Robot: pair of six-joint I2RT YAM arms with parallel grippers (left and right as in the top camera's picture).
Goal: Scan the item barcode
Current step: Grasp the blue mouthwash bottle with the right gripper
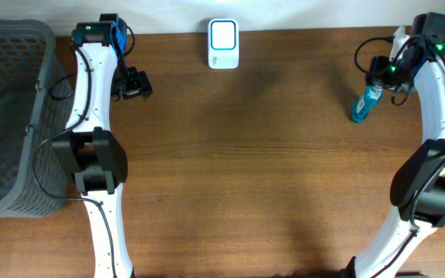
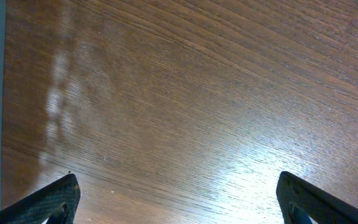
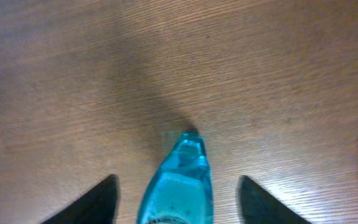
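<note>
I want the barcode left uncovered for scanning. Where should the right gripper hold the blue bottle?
Hold the blue bottle across its wider body, from above, with the jaws on its two long sides. It is tilted, off the table, and tapers toward its tip, where a grip could slip. No barcode shows.

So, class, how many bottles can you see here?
1: the blue bottle is held up near the table's right rear edge, between the right gripper's fingers. The basket could hide others.

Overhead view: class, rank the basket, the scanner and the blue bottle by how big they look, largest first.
1. Basket, by far the largest, even though the frame cuts it off.
2. Scanner.
3. Bottle. It is partly hidden, so its place below the scanner is unsure.
</note>
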